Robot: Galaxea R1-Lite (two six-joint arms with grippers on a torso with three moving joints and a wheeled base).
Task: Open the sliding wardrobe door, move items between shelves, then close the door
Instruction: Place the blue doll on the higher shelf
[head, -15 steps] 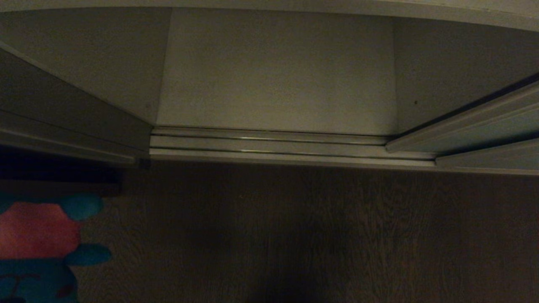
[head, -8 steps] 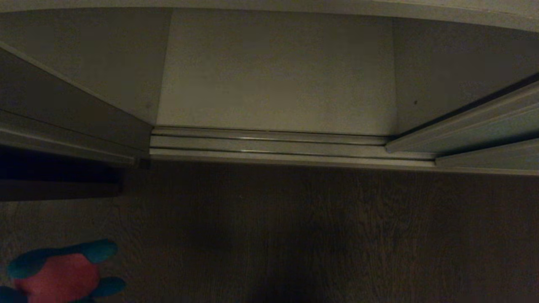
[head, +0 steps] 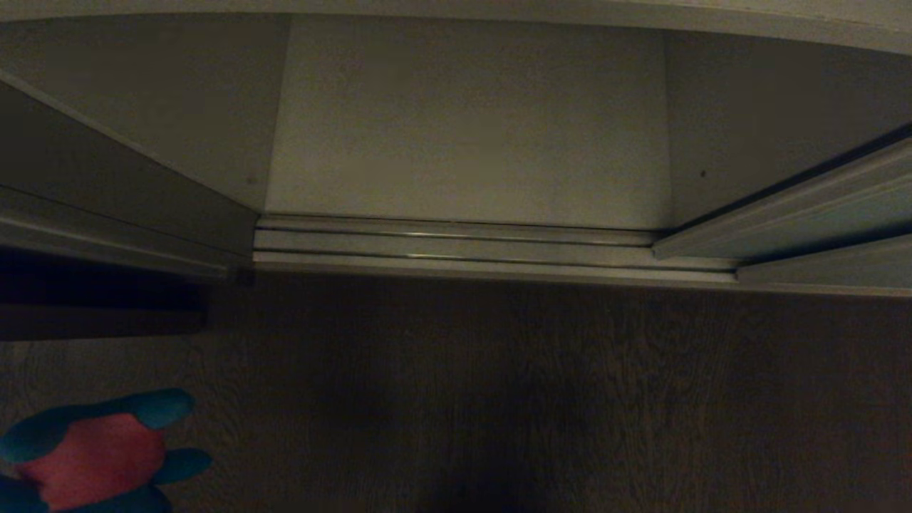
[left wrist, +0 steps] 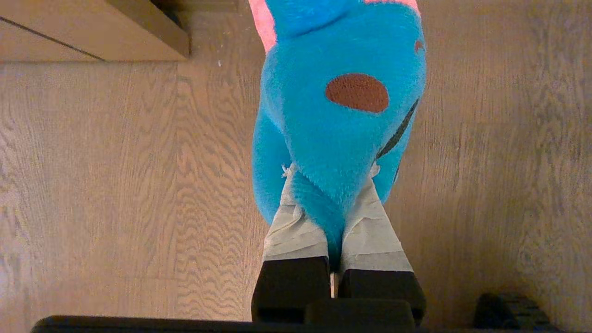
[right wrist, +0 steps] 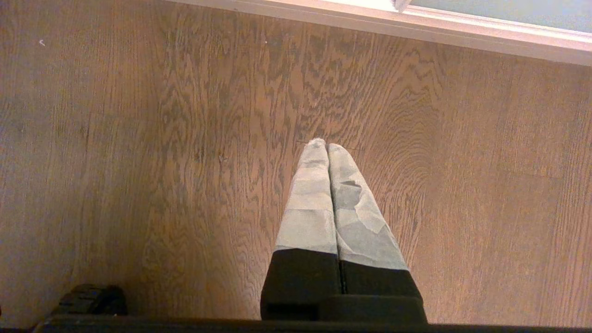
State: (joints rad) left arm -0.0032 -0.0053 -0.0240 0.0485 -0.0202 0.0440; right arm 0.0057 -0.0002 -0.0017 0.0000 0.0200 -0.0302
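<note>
We see our left pincer (left wrist: pixel 334 212) clamped on the blue plush toy (left wrist: pixel 340 106) above the wooden floor (left wrist: pixel 115 185); the toy now sits lower, in the head view's bottom left corner. Our right pincer (right wrist: pixel 327 147) hangs closed, empty.

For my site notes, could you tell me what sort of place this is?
Probably a bedroom or dressing area: a built-in wardrobe with sliding door tracks, a wood-grain floor, and a blue plush toy held by the left gripper.
</note>
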